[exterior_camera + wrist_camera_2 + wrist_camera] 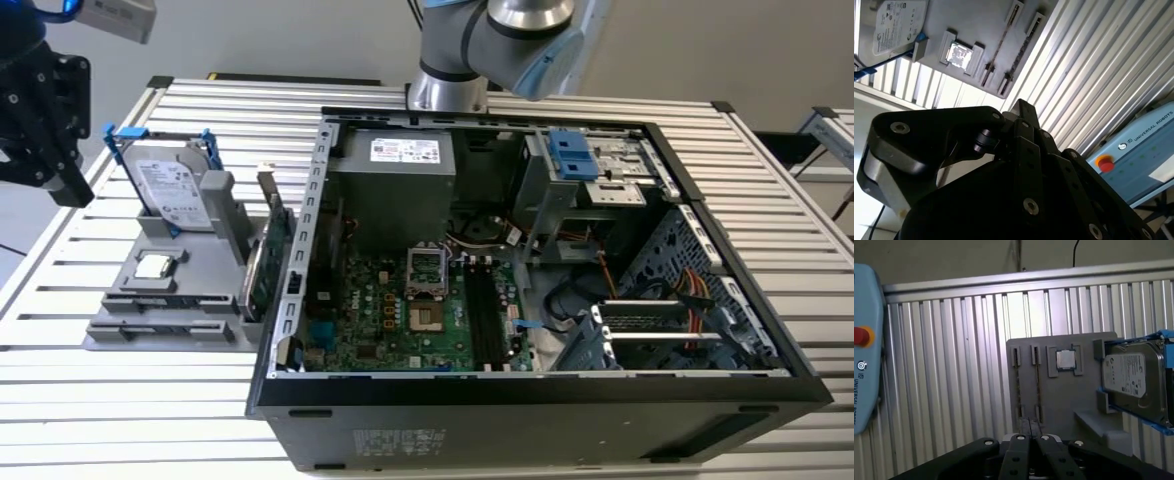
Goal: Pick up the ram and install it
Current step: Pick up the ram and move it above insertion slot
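Black pincer (pixel 1029 426) pointing down near grey tray (pixel 1064 400) | closed, empty | ram (pixel 1038 387) in tray

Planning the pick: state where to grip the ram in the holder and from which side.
Probably its upper long edge, mid-length, from straight above: the ram stands on edge, ends held in slots of the gray holder, so only its flat faces between them are free.

The worktop (pixel 134 400) is all ribbed silver metal slats, catching bright light in spots. Plain grey wall (pixel 294 40) behind it, grey floor (pixel 20 225) off the exterior view's left — and another slatted table (pixel 834 140) at its right edge.
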Controlling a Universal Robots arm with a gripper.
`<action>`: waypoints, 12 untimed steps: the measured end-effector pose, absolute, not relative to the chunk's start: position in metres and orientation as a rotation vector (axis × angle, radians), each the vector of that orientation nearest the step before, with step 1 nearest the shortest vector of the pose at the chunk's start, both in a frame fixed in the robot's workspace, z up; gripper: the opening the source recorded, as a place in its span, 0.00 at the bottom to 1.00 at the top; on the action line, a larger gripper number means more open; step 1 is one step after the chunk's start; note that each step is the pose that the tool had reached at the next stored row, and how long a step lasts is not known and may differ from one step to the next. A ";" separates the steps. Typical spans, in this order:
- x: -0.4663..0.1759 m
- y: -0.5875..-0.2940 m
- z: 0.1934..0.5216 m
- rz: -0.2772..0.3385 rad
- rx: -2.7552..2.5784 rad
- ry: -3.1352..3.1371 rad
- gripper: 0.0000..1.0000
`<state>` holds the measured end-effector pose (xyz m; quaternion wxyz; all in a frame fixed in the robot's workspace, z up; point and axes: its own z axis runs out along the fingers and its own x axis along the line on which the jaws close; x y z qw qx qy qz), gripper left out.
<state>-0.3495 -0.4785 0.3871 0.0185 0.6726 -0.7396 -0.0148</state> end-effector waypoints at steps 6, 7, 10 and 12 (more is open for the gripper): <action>-0.349 -0.479 0.387 -0.045 2.113 -2.274 0.00; -0.349 -0.478 0.387 -0.045 2.117 -2.270 0.00; -0.350 -0.478 0.387 -0.045 2.128 -2.259 0.00; -0.349 -0.478 0.387 -0.045 2.135 -2.252 0.00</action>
